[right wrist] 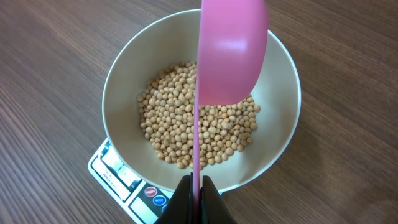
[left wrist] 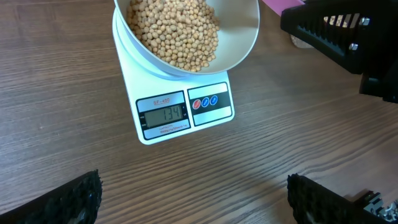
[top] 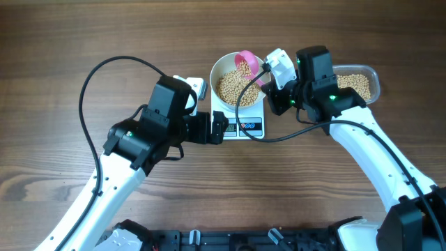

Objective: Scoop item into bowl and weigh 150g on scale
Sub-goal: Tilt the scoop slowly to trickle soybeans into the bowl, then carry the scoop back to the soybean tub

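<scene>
Nearly: beans (right wrist: 199,134) are heaped in the bowl (top: 221,70) on the scale (left wrist: 180,109), 134 shown, short of target. At its one-o'clock rim a pink scoop (right wrist: 231,53) is pinched in the right jaws; left jaws are spread wide, empty.

There is one white bowl (top: 221,70), one white scale (top: 240,130) with one grey display (left wrist: 163,114) and three round buttons (right wrist: 151,191), one pink scoop (top: 246,63), and one clear tub (top: 373,75) at the upper right of the overhead frame. Two robot arms are in view: one left arm (top: 132,139) at lower left and one right arm (top: 362,139) at the right side. The beans (right wrist: 186,124) are too many to count and lie in three lots, one in the bowl, one in the scoop and one in the tub.
</scene>
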Robot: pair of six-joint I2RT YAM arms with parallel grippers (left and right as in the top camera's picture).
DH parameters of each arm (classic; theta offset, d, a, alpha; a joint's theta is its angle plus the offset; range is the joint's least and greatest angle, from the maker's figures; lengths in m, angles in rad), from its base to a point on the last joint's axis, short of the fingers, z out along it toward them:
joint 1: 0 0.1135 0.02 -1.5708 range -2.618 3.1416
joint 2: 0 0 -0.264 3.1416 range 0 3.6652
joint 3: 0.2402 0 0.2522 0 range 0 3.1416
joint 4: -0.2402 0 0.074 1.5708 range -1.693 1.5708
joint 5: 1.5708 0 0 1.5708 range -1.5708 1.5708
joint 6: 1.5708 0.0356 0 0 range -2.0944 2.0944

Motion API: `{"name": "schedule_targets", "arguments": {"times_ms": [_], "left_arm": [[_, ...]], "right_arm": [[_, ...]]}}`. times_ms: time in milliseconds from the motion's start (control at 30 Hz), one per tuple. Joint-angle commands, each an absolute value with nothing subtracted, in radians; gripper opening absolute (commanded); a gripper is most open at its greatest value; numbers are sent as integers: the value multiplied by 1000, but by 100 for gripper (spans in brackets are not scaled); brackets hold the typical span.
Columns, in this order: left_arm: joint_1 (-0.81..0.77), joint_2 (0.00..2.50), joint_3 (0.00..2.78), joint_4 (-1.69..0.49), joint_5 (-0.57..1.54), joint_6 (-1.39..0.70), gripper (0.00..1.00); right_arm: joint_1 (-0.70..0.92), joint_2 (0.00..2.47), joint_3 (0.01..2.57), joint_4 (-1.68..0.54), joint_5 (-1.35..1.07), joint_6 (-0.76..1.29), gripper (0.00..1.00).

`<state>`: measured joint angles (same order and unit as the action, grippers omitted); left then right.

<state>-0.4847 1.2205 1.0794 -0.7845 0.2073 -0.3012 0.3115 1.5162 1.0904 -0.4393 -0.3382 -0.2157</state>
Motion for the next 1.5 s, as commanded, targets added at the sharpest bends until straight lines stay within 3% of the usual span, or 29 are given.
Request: {"name": "schedule_targets", "arguments": {"times_ms": [0, 533, 833, 1067, 1467], "left_arm": [[-489, 1224, 1096, -782, 212, -296, 100], [-489, 1224, 1096, -782, 212, -295, 100], [-489, 1224, 1096, -782, 212, -296, 100], [-489, 1224, 1096, -782, 212, -296, 100], [-489, 1224, 1096, -782, 212, -296, 100]], "right_arm": [[315, 1496, 1094, -434, -328, -284, 4], [315, 1496, 1094, -434, -344, -106, 4], [317, 1496, 1094, -456, -297, -403, 4], [316, 1499, 1094, -429, -201, -445, 4], [316, 1499, 1094, -422, -319, -239, 4]]}}
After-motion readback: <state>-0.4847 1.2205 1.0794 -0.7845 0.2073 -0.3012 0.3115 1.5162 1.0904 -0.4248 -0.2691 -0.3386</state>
